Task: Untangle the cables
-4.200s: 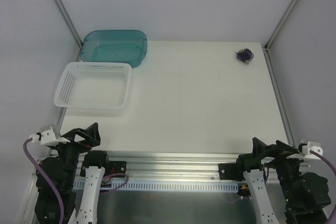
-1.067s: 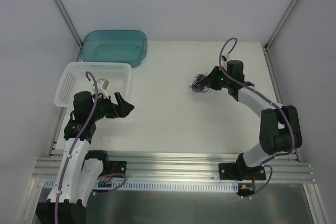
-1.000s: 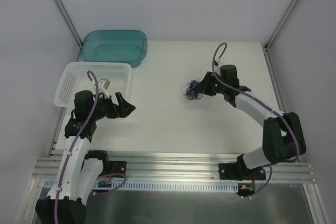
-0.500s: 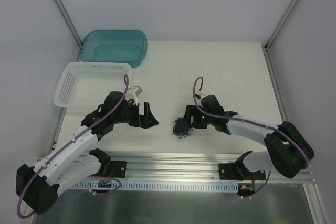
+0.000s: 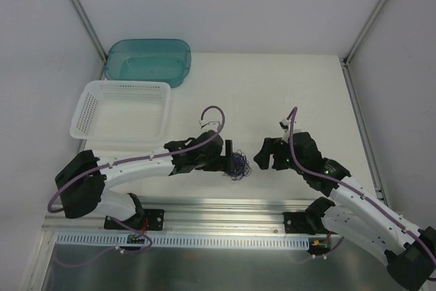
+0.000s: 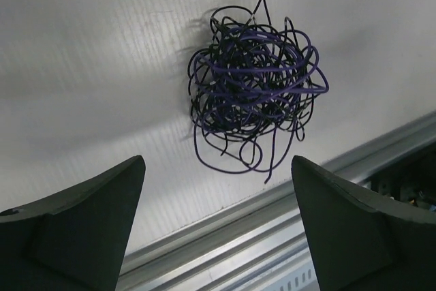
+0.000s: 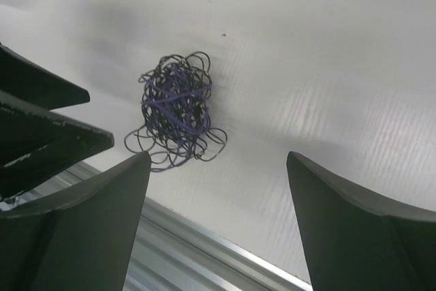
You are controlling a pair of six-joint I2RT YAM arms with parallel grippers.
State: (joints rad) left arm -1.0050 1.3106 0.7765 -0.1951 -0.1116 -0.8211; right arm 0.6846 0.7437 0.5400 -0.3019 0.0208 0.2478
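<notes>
Both sets of jaws stand spread wide, released and holding nothing. The left gripper [image 5: 230, 153] hovers by the cables [image 5: 238, 165], a tight dark purple-black tangle lying on the desk [image 5: 272, 93] near its front rail. The right gripper [image 5: 261, 157] sits just beyond, not touching them.

No readable text, label, brand mark, number or sign is found in any of the three views; visible surfaces are unmarked or too small to read.
</notes>
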